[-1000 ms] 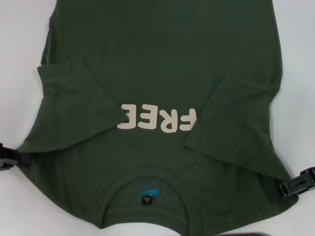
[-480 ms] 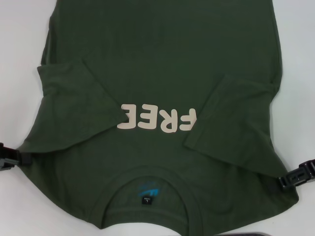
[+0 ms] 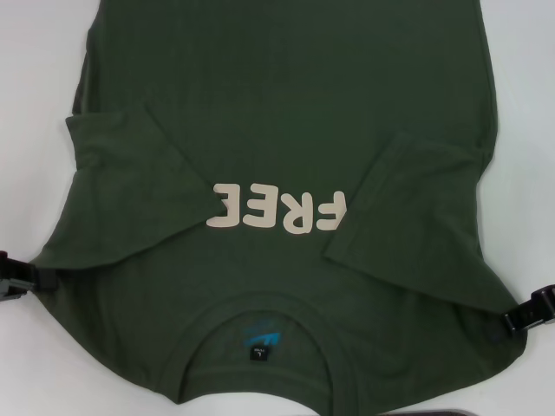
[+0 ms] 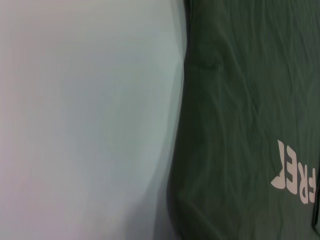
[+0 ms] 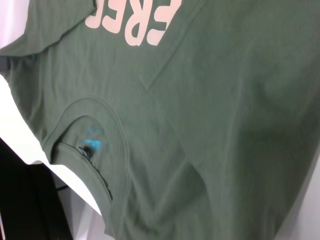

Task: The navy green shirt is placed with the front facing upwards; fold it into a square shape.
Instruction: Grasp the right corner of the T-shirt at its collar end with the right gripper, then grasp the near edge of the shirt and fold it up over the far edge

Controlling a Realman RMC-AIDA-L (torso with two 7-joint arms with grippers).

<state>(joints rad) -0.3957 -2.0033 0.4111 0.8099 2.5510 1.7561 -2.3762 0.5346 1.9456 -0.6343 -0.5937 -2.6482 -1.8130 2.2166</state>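
The navy green shirt [image 3: 277,217] lies flat on the white desk [image 3: 35,87], sleeves folded inward; the left gripper [image 3: 22,279] touches its shoulder edge, the right gripper [image 3: 525,316] the opposite one; whether either's fingers are apart, I cannot tell.

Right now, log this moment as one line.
shirt: flat, front up, both sleeves folded in | left gripper: at shoulder edge | right gripper: at opposite shoulder edge | table: white

A plain white table [image 3: 35,104] carries a single garment, the navy green shirt [image 3: 286,113], spread flat with its cream "FREE" lettering [image 3: 277,211] facing up. Both sleeves are folded in over the chest, and the collar [image 3: 260,334] lies towards the table's near edge.
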